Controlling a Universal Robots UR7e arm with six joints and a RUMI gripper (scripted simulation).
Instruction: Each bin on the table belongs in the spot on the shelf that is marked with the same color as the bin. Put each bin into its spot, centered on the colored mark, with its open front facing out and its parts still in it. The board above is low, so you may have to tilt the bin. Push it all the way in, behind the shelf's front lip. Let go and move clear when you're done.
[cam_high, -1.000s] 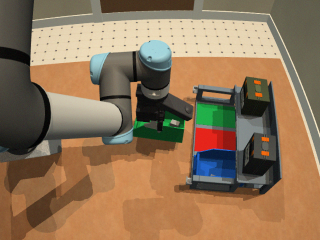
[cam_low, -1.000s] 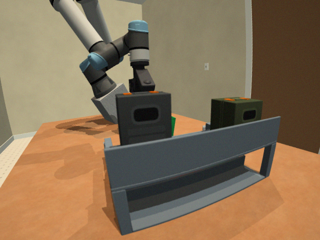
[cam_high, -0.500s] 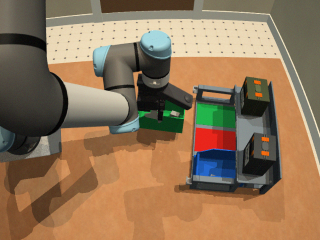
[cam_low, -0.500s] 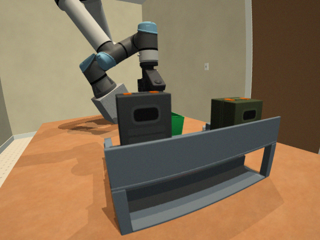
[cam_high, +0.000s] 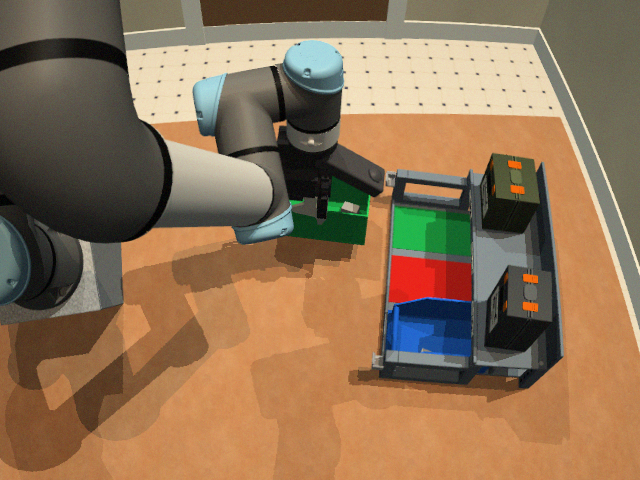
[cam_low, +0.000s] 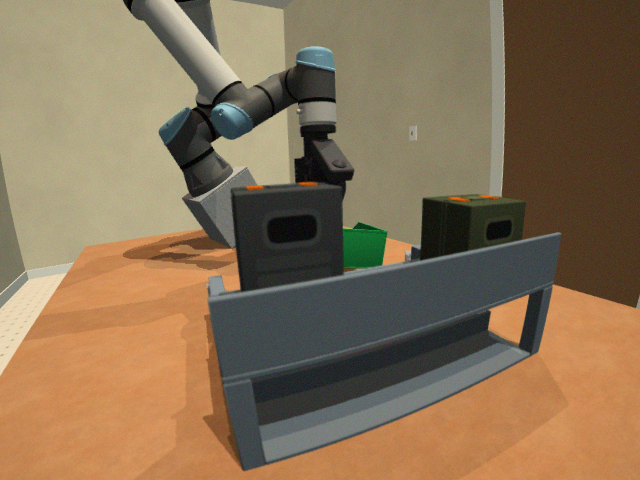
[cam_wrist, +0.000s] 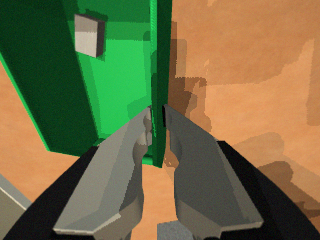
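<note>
The green bin (cam_high: 336, 217) is on the table left of the shelf, with one small grey part (cam_high: 351, 207) inside it. My gripper (cam_high: 321, 204) is shut on the bin's thin side wall. The wrist view shows one finger on each side of that wall, with the bin (cam_wrist: 115, 75) and its part (cam_wrist: 89, 35) to the left. The bin seems to be held slightly above the table. The green mark (cam_high: 431, 229) and the red mark (cam_high: 429, 279) on the shelf are bare. The blue bin (cam_high: 429, 328) sits in the blue spot. The green bin also shows in the exterior view (cam_low: 364, 246).
The grey shelf (cam_low: 382, 310) stands on the table to the right. On its upper board stand an olive case (cam_high: 510, 191) and a dark grey case (cam_high: 519, 307). The arm's base block is at the left table edge.
</note>
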